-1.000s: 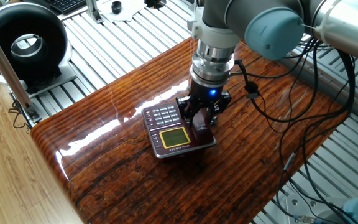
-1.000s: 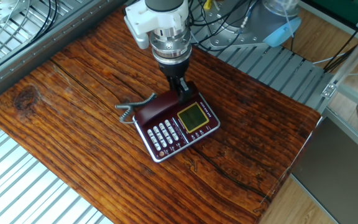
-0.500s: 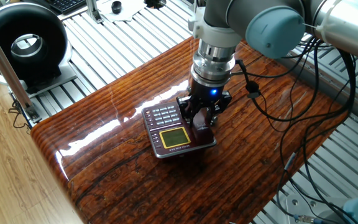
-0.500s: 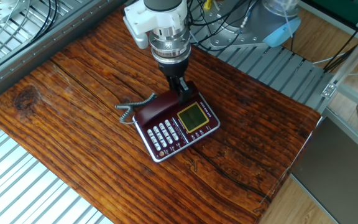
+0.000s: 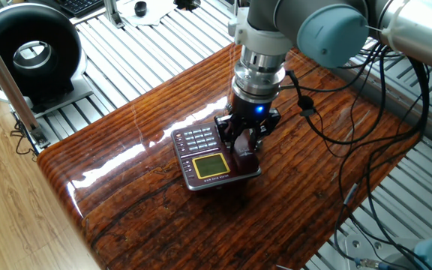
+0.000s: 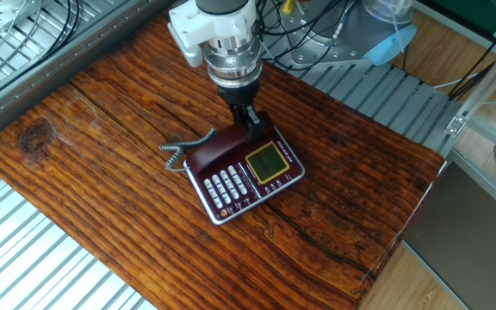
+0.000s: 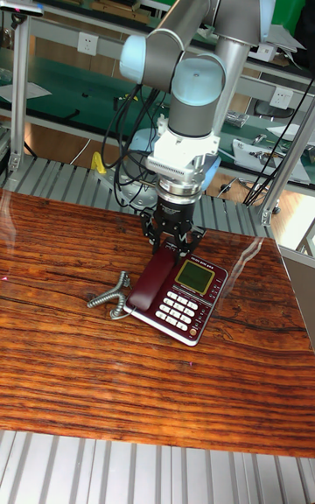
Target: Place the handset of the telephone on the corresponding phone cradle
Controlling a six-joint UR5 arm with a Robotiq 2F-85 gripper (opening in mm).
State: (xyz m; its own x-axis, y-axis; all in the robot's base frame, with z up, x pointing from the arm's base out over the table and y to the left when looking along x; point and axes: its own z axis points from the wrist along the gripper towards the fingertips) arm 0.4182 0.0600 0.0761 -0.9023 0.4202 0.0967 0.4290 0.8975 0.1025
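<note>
Surface [image 6: 102, 189]: glossy dark wood on a slatted metal frame.
Telephone [image 6: 246, 176]: we see it mid-surface, grey cord [image 6: 179, 153] trailing aside.
Handset [image 7: 152, 281]: apparently lying along the phone cradle [image 6: 218, 151].
Claw [image 6: 253, 127]: low at the handset's far end; we cannot tell whether it grips or has let go.
Risk: we judge that lifting away while clamped would drag the handset off its seat.

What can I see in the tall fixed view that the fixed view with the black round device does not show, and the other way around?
Only the tall view shows the grey coiled cord lying on the table beside the phone. Only the other shows the black round device and a blue light on the gripper. Both show the phone with its keypad and screen under the arm.
</note>
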